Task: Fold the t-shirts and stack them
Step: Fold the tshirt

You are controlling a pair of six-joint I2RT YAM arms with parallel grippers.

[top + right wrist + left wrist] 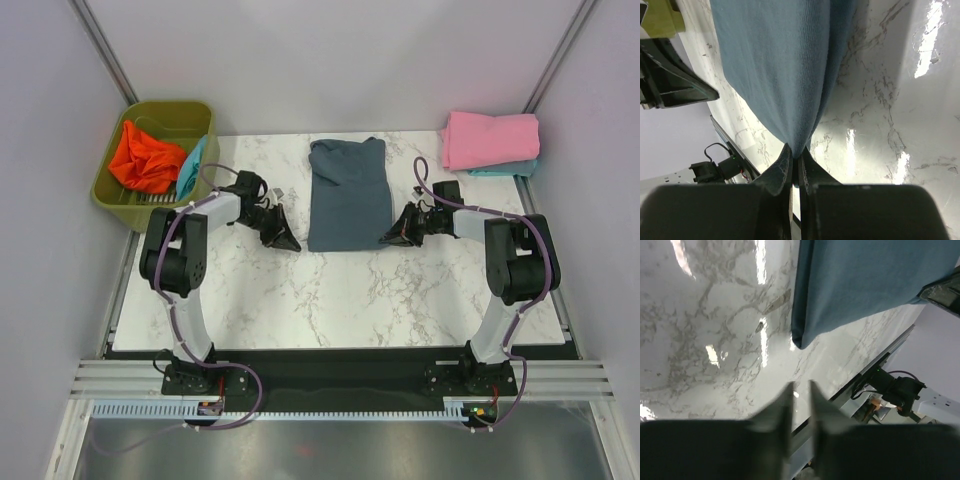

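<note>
A dark slate blue-grey t-shirt (347,193) lies folded lengthwise in the middle of the marble table. My right gripper (392,237) is shut on its near right corner, and in the right wrist view (796,154) the cloth (775,60) is pinched between the fingertips. My left gripper (283,240) sits just left of the shirt's near left corner, apart from it. In the left wrist view (800,386) its jaws are almost together and hold nothing, and the shirt's corner (860,275) lies ahead. A folded pink t-shirt (490,138) lies on a teal one (505,168) at the back right.
An olive-green bin (120,195) stands at the back left and holds an orange-red t-shirt (145,160) and a teal one (190,168). Grey walls close in both sides. The table's near edge and a black rail lie in front of the arm bases.
</note>
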